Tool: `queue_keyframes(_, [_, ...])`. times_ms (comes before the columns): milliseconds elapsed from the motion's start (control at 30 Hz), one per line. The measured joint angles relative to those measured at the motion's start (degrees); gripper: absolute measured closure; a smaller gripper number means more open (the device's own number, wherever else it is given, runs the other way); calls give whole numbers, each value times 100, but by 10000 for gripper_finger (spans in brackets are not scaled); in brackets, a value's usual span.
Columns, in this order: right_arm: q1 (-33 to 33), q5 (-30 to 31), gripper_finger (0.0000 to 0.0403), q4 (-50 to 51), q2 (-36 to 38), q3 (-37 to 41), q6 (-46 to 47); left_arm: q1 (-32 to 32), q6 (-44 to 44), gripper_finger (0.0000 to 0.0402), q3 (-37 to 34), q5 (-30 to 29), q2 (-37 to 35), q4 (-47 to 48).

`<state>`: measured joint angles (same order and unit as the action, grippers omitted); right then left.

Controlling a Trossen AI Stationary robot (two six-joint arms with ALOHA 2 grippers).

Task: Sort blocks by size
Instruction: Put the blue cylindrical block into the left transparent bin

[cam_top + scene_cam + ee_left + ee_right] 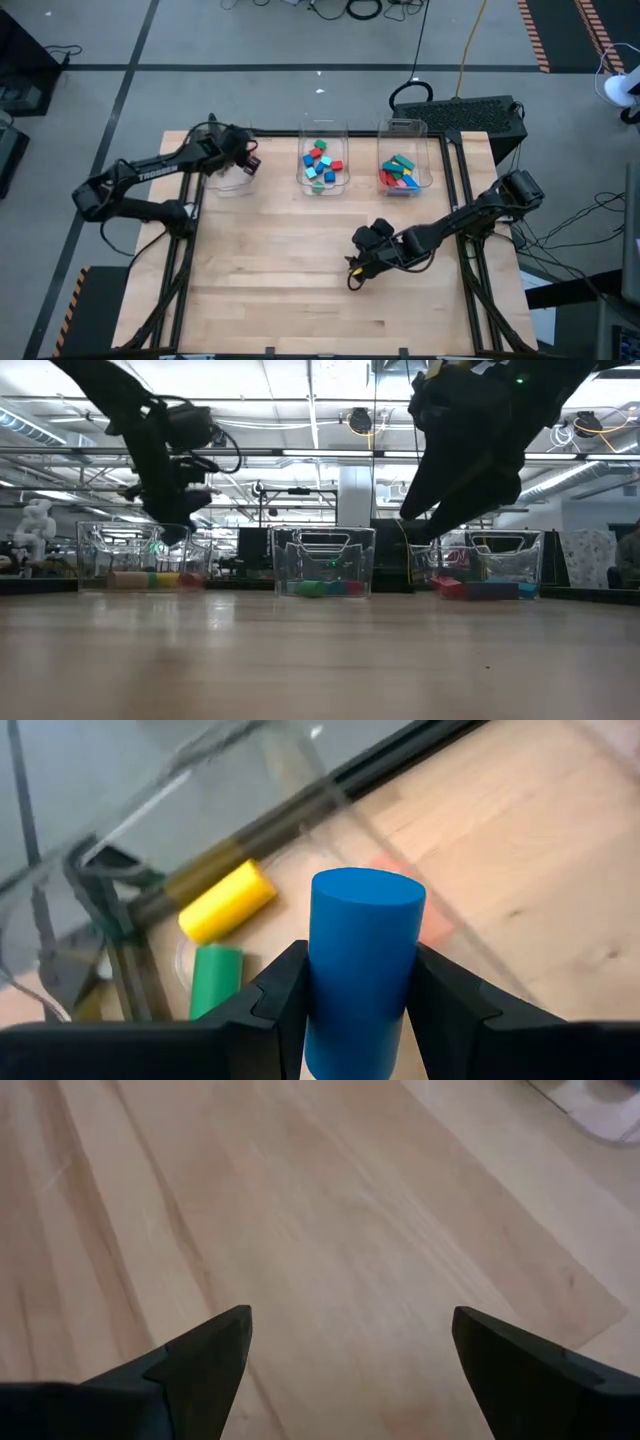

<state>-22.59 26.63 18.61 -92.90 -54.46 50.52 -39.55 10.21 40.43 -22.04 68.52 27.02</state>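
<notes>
My left gripper (360, 958) is shut on a blue cylinder (362, 935) and hangs over the left clear bin (228, 182) at the table's far left; it also shows in the high view (247, 163) and the low view (170, 530). In that bin lie a yellow cylinder (226, 900), a green cylinder (215, 978) and a reddish piece (430, 920) seen through the wall. The middle bin (323, 160) holds several small blocks, the right bin (403, 170) several larger ones. My right gripper (356, 268) is open and empty over bare table (350, 1320). My left gripper pinches the blue cylinder by its curved side (320, 990) between its two fingers (285, 990). The cylinder lies across the fingers, its visible flat end (367, 890) tilted toward the wrist camera. The fingers slant down from above. The cylinder is lifted clear, above the bin.
The three clear bins stand in a row along the table's far edge. Bare wooden tabletop (300, 280) spreads over the near half. A black keyboard-like device (470, 112) lies beyond the far right corner.
</notes>
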Motion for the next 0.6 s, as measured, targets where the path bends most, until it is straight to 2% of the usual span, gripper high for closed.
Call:
queue_keyframes(200, [-5,6,73,2,0,0,0,-734,-4,264,-79,578,201,-29])
queue_keyframes(333, [-9,7,73,4,0,0,0,-1001,-4,264,-293,996,387,-411])
queue_keyframes(600, [-9,7,73,11,1,0,75,-1156,239,259,-836,1107,576,-1097])
